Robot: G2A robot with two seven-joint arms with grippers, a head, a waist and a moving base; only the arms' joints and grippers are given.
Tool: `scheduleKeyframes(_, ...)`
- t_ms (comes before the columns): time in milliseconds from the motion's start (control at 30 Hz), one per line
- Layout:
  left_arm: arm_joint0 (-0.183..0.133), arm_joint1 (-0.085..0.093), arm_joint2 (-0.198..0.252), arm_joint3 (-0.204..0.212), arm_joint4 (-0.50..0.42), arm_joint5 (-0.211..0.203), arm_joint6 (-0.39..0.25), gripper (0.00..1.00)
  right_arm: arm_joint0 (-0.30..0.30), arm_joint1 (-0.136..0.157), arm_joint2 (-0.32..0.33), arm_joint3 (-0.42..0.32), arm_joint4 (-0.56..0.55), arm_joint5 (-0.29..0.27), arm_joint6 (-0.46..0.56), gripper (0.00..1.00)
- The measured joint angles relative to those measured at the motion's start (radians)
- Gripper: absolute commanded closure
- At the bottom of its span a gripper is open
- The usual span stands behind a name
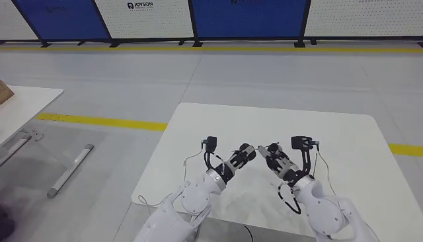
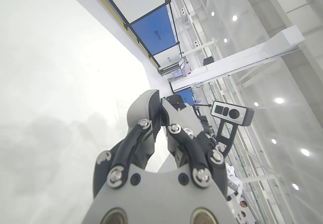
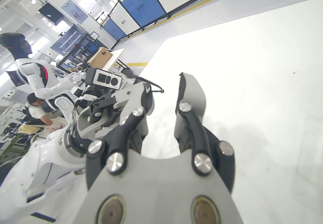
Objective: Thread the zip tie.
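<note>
A thin black zip tie sticks out from the fingertips of my left gripper, which is shut on it well above the white table. In the left wrist view the left gripper has its pads pressed together, and the strip between them is hidden. My right gripper stands open right beside it, with the zip tie's free end lying in the gap between its fingers. From above, the right gripper faces the left one tip to tip, and the tie is a faint line between them.
Both grippers hang over the near middle of the table, close to its front edge. A second table with a cardboard box stands at the far left. Blue and white partition panels line the back behind a yellow floor line.
</note>
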State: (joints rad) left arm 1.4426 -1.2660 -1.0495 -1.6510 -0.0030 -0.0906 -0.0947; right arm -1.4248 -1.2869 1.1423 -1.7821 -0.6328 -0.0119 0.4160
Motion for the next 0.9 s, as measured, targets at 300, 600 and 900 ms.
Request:
scheduleKeyframes(300, 0.003, 0.0, -0.004, 0.003, -0.004, -0.001, 0.004, 1.0, -0.011, 0.0, -0.006, -0.003, -0.019, 0.007, -0.034, 1.0)
scheduleKeyframes(600, 0.015, 0.002, -0.007, -0.009, 0.002, -0.014, -0.002, 1.0, -0.015, 0.001, -0.006, -0.006, -0.025, 0.003, -0.042, 1.0)
scheduleKeyframes(900, 0.016, 0.003, -0.003, -0.014, 0.009, -0.028, -0.011, 1.0, -0.015, 0.003, -0.004, -0.006, -0.026, -0.007, -0.033, 1.0)
